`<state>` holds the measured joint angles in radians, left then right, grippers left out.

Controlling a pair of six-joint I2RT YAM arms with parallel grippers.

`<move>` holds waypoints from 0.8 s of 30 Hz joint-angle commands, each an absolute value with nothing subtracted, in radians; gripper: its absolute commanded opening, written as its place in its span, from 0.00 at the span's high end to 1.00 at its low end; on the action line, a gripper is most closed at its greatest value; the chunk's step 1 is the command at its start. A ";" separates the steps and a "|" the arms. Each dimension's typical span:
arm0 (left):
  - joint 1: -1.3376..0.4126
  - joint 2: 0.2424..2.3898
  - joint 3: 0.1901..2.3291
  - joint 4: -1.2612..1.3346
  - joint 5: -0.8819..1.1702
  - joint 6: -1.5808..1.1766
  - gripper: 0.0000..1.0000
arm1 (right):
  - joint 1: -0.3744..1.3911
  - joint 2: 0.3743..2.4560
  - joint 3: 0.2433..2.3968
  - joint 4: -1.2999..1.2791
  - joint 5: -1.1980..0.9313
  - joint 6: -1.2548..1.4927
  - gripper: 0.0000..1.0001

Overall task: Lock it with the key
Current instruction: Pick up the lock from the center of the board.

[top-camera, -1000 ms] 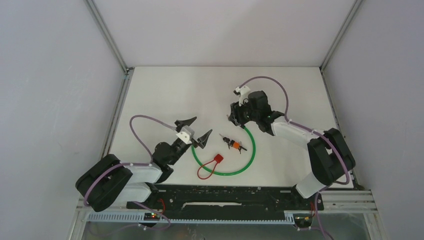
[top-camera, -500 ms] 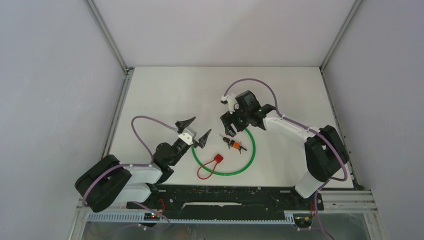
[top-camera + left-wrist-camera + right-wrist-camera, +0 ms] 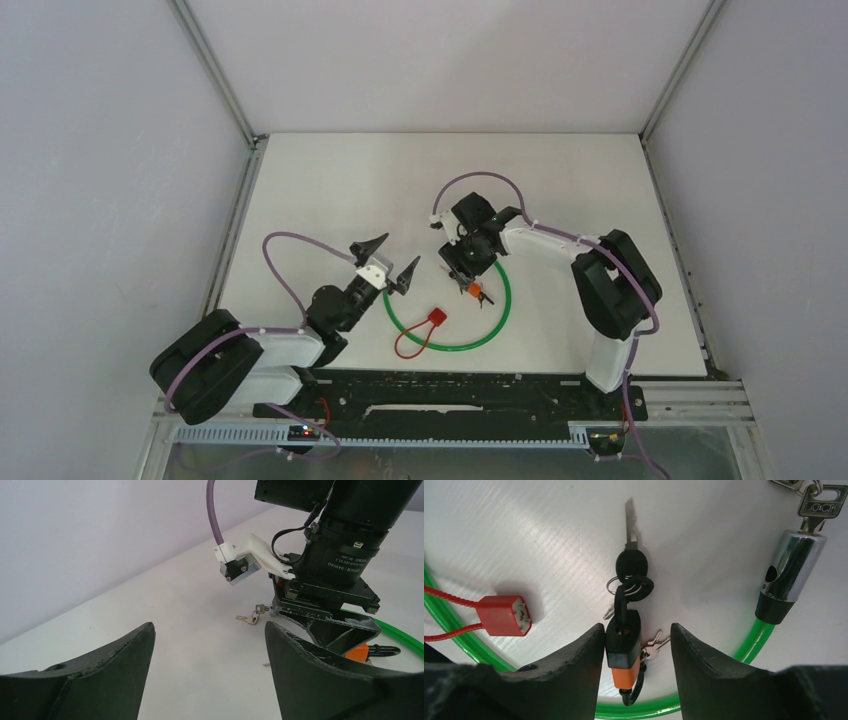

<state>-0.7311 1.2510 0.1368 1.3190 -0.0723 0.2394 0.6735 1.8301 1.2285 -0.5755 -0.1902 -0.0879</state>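
Note:
An orange and black padlock (image 3: 625,652) lies on the white table inside the loop of a green cable lock (image 3: 754,632). A black-headed key (image 3: 630,562) on a ring is attached to its black loop. My right gripper (image 3: 636,635) is open and straddles the padlock; the left finger is against it and there is a gap at the right finger. In the top view the right gripper (image 3: 466,268) hovers over the padlock (image 3: 474,291). My left gripper (image 3: 388,262) is open and empty, to the left of the loop. Its wrist view shows its open gripper (image 3: 210,635) and the padlock (image 3: 360,653).
The cable's chrome lock cylinder (image 3: 791,572) has a key marked LOCK (image 3: 819,505) in it. A red tag on a red cord (image 3: 504,615) lies to the left. Small silver keys (image 3: 651,647) lie beside the padlock. Another small key pair (image 3: 250,617) lies ahead of the left gripper.
My right arm has swung left and toward the near edge, from the cable's far end to over the padlock. The left arm has stayed still.

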 commanded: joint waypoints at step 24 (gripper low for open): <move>-0.785 1.227 0.176 1.301 -0.418 0.368 0.25 | 0.745 1.821 1.217 -0.371 -0.293 -0.107 1.00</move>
